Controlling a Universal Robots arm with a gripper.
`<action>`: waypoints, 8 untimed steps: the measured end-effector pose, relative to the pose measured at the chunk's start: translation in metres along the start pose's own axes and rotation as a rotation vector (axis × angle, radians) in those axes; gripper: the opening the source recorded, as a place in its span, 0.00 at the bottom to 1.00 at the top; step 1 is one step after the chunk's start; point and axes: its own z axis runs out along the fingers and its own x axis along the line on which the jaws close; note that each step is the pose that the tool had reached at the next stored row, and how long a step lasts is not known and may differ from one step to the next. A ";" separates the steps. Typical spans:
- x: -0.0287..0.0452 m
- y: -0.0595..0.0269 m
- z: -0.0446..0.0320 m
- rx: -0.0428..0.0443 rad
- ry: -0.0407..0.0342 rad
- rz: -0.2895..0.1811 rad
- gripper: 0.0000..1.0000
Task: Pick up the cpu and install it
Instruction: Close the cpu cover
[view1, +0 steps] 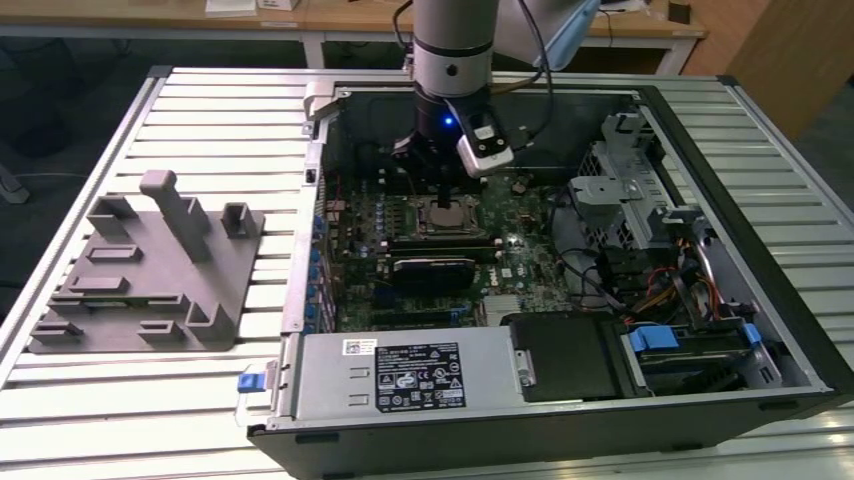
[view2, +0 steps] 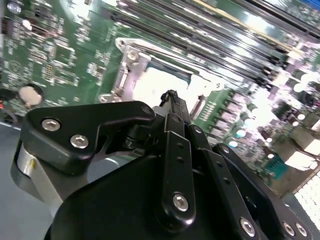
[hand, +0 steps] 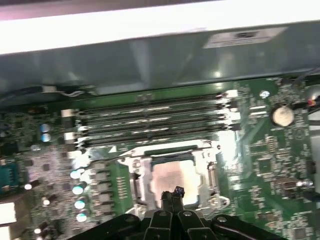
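Cpu (hand: 172, 176) in socket (hand: 141, 176), tool (hand: 175, 192) seemingly just above

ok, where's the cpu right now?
The cpu sits in the socket frame on the motherboard, beside the memory slots, just under the gripper; centre of the exterior view.

Robotics lab, bench cell set up for PC assembly.
Industrial robot arm (view1: 454, 40) reaches down into an open desktop PC case (view1: 534, 440) that lies on its side, with the gripper (view1: 445, 195) low over the green motherboard (view1: 521, 215). The worktop (view1: 120, 400) is slatted aluminium profile, test-rig style. A grey moulded fixture block (view1: 147, 270) sits on it, well apart from the case on the exterior view's left. Case internals are exposed: power supply (view1: 400, 375), metal drive cage (view1: 627, 190), loose cables (view1: 667, 290), and memory slots (hand: 150, 120) in the first wrist view. Plain wooden desks (view1: 334, 15) line the back, office-lab style.
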 end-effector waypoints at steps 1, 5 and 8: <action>-0.0023 0.0003 0.0001 0.0001 0.0000 0.000 0.11; -0.0043 0.0006 -0.0004 0.0002 0.0001 0.000 0.11; -0.0045 0.0006 -0.0028 0.0001 0.0000 0.000 0.11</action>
